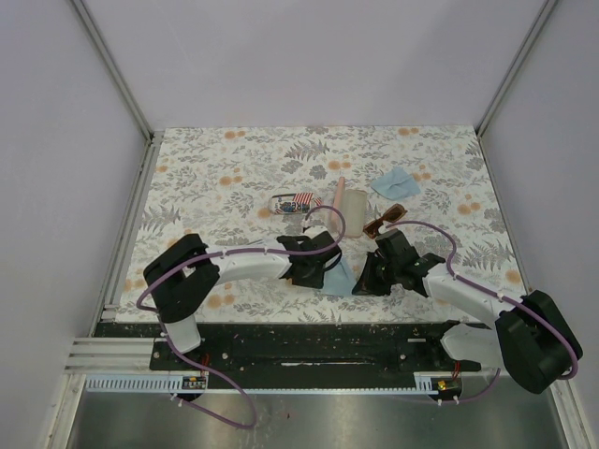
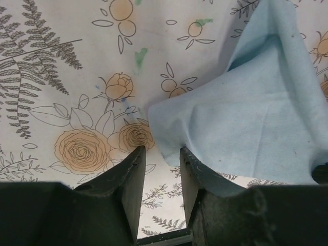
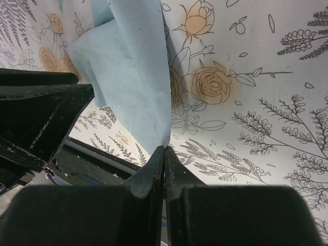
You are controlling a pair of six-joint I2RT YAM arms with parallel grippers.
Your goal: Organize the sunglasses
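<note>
Flag-printed case (image 1: 294, 201): just left of the pink case (image 1: 349, 208), on the floral table (image 1: 215, 159). Something pale lies against it. It is too small to say whether it is the silvery pair.

Left gripper (image 2: 161, 156): on the near side of the pink case, low over the table. The jaws stand apart with bare table showing in the gap. The tip of the right-hand finger is over the edge of the blue cloth (image 2: 246, 118), but nothing is clamped.

Blue cloth: nearer than the pink case, between the two grippers, rumpled and partly raised.

Right gripper (image 3: 164, 149): near side of the pink case, a little to its right. The jaws are pressed together with one corner of the cloth pinched at their tips.

Sunglasses (image 1: 386, 222): the reddish-brown pair sits just right of the pink case, on the table. Neither gripper is touching it.

Second blue cloth (image 1: 394, 182): beyond the pink case and to its right, lying flat.

Risks, as judged:
- The cloth hangs from a single corner pinch. A quick pull could slip it free, since the grip is only on the tip.
- If the left jaws close where they are, they may catch only a fold of the edge, or none of it.
- The two wrists are crowded close together on the near side of the pink case, so any sideways move risks a knock.
- The sunglasses lie just beyond the right wrist. A trailing cloth or cable could sweep them or nudge the pink case.
</note>
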